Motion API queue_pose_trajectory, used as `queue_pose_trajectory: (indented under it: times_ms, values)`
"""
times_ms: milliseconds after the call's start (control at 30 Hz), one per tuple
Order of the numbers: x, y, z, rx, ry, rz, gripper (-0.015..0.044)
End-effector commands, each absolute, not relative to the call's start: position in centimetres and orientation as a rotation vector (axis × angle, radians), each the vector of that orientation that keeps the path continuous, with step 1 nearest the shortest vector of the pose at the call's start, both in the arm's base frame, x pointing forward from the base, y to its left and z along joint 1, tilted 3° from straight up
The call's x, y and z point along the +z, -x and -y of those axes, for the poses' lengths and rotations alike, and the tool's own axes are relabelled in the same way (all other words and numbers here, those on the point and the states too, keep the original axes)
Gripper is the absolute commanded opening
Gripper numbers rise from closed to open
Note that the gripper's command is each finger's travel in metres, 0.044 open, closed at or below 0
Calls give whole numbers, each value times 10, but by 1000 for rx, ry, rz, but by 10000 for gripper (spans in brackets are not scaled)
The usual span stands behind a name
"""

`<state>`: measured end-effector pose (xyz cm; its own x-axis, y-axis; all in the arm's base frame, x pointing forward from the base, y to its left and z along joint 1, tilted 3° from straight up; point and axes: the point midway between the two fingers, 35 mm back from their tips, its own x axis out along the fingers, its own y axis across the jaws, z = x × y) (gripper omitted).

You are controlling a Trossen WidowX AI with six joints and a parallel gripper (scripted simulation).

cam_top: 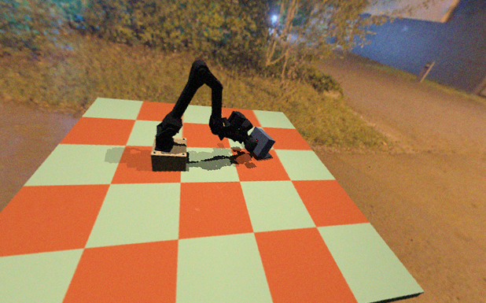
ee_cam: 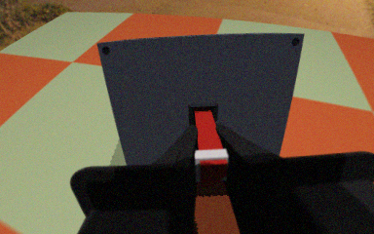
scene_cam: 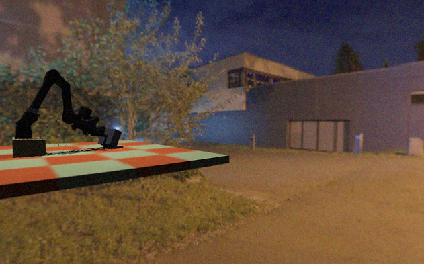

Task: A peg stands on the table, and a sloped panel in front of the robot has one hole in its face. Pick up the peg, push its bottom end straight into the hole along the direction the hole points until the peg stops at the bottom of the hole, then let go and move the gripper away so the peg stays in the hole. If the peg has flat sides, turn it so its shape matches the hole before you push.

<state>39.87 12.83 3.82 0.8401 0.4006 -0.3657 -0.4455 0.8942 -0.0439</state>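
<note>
The red peg (ee_cam: 207,134) with a white band near its near end is held between the fingers of my gripper (ee_cam: 205,130) (cam_top: 251,145) (scene_cam: 102,134), which is shut on it. The peg has flat sides. The grey-blue sloped panel (ee_cam: 151,78) (cam_top: 263,143) (scene_cam: 112,137) stands in front of the fingers. In the wrist view the peg's far end is at the square-looking hole (ee_cam: 204,107), with dark hole showing above it and at its left. How deep the end sits is not clear. The top and exterior views do not show the peg.
The panel has small dark corner marks, one at its upper left (ee_cam: 105,50) and one at its upper right (ee_cam: 295,42). The arm's base block (cam_top: 168,162) (scene_cam: 29,147) stands behind the gripper on the orange and green checkered table (cam_top: 217,202) (scene_cam: 87,168).
</note>
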Motion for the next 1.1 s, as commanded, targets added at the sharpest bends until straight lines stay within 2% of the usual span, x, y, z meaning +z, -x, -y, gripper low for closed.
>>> queue_pose_trajectory:
  times_ms: [0,533,1067]
  values:
    - [38,-399,-128,449,129,-358,26]
    - [39,-396,-127,448,129,-358,440]
    - [48,-384,-120,448,128,-357,440]
